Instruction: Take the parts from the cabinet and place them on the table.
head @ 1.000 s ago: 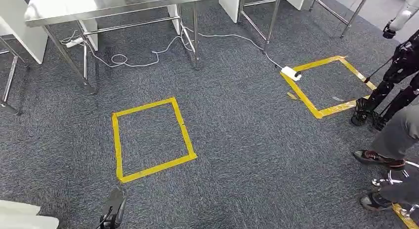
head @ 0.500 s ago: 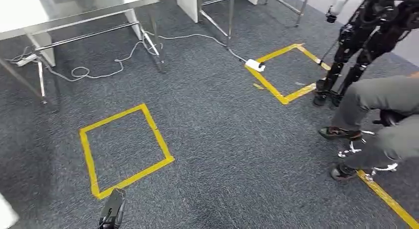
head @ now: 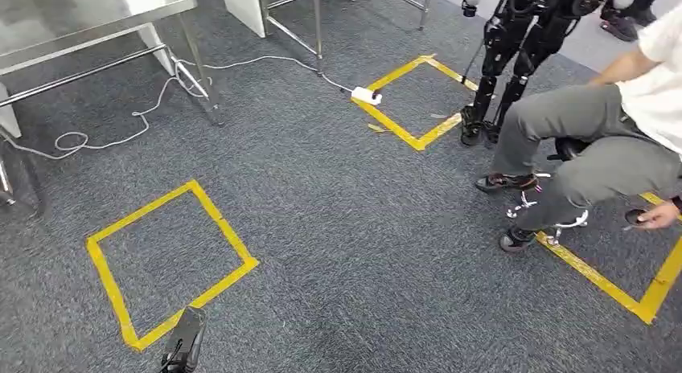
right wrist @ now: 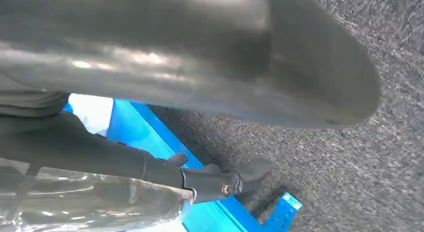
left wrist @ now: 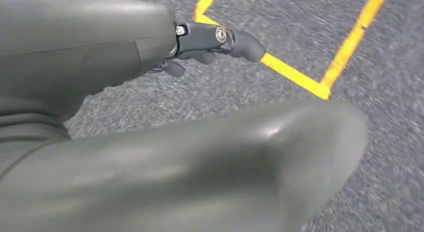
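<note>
The whole head view has shifted since the earlier frames, so the camera has been turned to the right and the things on the floor have not been moved. The steel table [head: 96, 19] is now cut by the upper left corner. The near yellow tape square [head: 165, 260] lies lower and further left in the picture. The far tape square [head: 418, 96] and the white power strip [head: 366, 95] at its corner are now seen near the top centre. A seated person [head: 599, 148] in grey trousers, of whom little was seen before, is now seen at the right, with another robot [head: 515, 43] standing behind.

The left hand [left wrist: 210, 42] is seen hanging over the grey carpet [head: 362, 252]. Its fingers [left wrist: 245, 44] are extended and nothing is held.

In the right wrist view, a blue frame is seen beyond the right hand [right wrist: 200, 184], which holds nothing. The fingers [right wrist: 252, 169] are above the carpet.
</note>
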You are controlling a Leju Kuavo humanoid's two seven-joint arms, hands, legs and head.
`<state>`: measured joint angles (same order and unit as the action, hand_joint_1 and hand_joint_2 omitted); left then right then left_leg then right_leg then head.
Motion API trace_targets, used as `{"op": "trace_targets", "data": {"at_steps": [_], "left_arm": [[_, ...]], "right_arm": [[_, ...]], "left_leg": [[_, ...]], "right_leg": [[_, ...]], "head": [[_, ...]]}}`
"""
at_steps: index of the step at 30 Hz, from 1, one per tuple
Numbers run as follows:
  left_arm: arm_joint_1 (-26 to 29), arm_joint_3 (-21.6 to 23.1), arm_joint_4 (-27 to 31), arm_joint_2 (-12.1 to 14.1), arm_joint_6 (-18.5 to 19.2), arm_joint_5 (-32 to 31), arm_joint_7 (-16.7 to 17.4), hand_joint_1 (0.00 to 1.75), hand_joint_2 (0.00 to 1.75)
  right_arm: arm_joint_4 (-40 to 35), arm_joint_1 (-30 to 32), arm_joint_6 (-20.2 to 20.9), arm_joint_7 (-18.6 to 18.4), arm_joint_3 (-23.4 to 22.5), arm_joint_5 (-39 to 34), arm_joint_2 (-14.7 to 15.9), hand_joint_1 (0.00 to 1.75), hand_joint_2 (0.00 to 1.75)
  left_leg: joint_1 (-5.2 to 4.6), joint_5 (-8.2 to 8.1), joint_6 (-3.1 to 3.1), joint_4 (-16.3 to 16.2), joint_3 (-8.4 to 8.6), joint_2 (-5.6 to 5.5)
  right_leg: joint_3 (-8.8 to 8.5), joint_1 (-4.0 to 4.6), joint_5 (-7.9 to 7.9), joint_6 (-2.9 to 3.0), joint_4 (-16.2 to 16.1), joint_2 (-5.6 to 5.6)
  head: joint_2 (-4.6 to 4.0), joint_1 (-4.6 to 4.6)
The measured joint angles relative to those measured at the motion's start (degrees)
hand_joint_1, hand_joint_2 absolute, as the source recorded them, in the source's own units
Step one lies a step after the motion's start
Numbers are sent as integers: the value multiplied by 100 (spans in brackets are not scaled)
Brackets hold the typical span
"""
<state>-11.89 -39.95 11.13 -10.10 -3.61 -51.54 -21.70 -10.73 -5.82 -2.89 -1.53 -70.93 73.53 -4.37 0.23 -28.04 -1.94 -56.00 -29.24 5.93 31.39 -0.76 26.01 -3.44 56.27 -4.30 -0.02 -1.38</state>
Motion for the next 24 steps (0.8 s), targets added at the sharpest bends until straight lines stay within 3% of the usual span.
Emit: {"op": "trace_targets", "data": {"at_steps": [1,3,4,5,6,7,8,9,10,11,12,13,14,15,16,17,18,19,20,21,22,24], "left_arm": [[-6,2,0,-2,0,-4,-2,0,0],[-8,4,0,-17,0,-9,-15,0,0],[-9,4,2,-24,0,-20,-26,0,0],[-13,11,2,-22,0,-35,-39,0,0],[-2,24,0,-22,0,-50,-50,0,0],[25,39,-2,-22,4,-52,-46,0,0],[46,63,-2,-22,26,-59,-24,0,0],[59,81,-4,-22,50,-61,2,0,0],[72,96,-7,-22,53,-61,11,0,0],[76,101,-7,-22,55,-70,20,0,0],[76,105,-7,-22,66,-85,22,0,0],[75,111,-7,-22,83,-111,22,0,0],[76,118,-7,-17,105,-114,22,0,0],[78,131,-7,-9,107,-120,24,0,0],[77,140,-7,-9,109,-120,37,0,0],[77,142,-7,-11,114,-122,46,0,0],[70,146,-4,-17,114,-131,52,0,0],[58,151,-4,-26,111,-142,59,0,0],[44,153,-2,-35,114,-159,63,0,0],[43,157,-2,-41,114,-173,63,0,0],[53,160,-2,-41,120,-181,68,0,0],[55,171,-2,-41,120,-188,68,0,0]], "right_arm": [[2,18,0,0,0,0,2,0,0],[2,51,0,0,2,-20,4,0,0],[2,54,0,0,0,-37,4,0,0],[2,59,0,0,0,-59,-2,0,0],[2,50,0,0,0,-65,0,0,0],[2,36,0,2,0,-66,2,0,0],[2,33,2,6,0,-63,2,0,0],[2,38,9,7,0,-59,4,0,0],[2,46,15,7,0,-57,13,0,0],[2,58,26,7,0,-55,17,0,0],[2,63,33,4,0,-57,20,0,0],[2,61,50,4,0,-70,20,0,0],[2,58,55,2,0,-70,17,0,0],[2,40,61,2,0,-74,17,0,0],[2,32,61,2,0,-79,17,0,0],[2,48,61,2,0,-87,26,0,0],[2,77,61,2,-2,-98,26,0,0],[2,98,57,0,-7,-111,26,0,0],[2,105,52,0,-9,-125,24,0,0],[2,91,48,-2,-11,-138,20,0,0],[2,79,44,-2,-11,-144,24,0,0],[2,79,44,-4,-11,-153,20,0,0]], "left_leg": [[-5,4,28,2,21,33],[5,12,77,23,46,126],[28,-25,119,5,37,128],[60,-160,160,-129,-3,-153],[72,-411,157,-469,-141,-387],[72,-686,160,-962,-352,-521],[73,-910,167,-1468,-586,-575],[77,-1005,171,-1805,-756,-590],[87,-942,172,-1873,-800,-590],[93,-765,161,-1678,-715,-591],[98,-514,143,-1295,-527,-609],[110,-222,122,-744,-258,-698],[132,-56,94,-337,-67,-990],[142,-102,84,-183,-21,-1162],[132,-126,109,-179,-37,-1081],[94,-127,90,-181,-57,-1031],[63,-104,55,-175,-55,-967],[86,-43,-9,-105,-52,-888],[93,2,-51,-69,-41,-787],[88,13,-105,-65,-54,-733],[68,13,-110,-65,-55,-622],[52,12,-110,-69,-70,-440]], "right_leg": [[52,-5,-18,76,9,100],[85,17,-18,133,8,185],[61,-73,-55,200,-36,250],[62,-102,-70,235,-42,318],[73,-103,-87,315,-42,352],[85,-91,-89,342,-43,412],[101,-77,-101,360,-40,488],[114,-66,-104,360,-32,557],[121,-58,-116,374,-29,644],[122,-58,-120,368,-18,717],[123,-59,-124,361,-7,798],[122,-60,-127,354,14,890],[142,-64,-132,343,30,956],[184,13,-130,304,91,1013],[239,-21,-156,265,87,1077],[284,-27,-189,210,65,1135],[304,-57,-223,159,32,1197],[359,5,-247,103,27,1265],[404,-22,-183,118,163,969],[556,0,-2,164,446,715],[788,-5,224,203,923,582],[1194,-16,538,197,1815,522]], "head": [[0,31],[0,24],[2,22],[0,56],[0,72],[0,81],[0,77],[0,83],[0,76],[0,81],[0,81],[0,85],[0,90],[0,92],[0,81],[0,92],[0,94],[0,85],[0,90],[0,43],[0,15],[0,9]]}}
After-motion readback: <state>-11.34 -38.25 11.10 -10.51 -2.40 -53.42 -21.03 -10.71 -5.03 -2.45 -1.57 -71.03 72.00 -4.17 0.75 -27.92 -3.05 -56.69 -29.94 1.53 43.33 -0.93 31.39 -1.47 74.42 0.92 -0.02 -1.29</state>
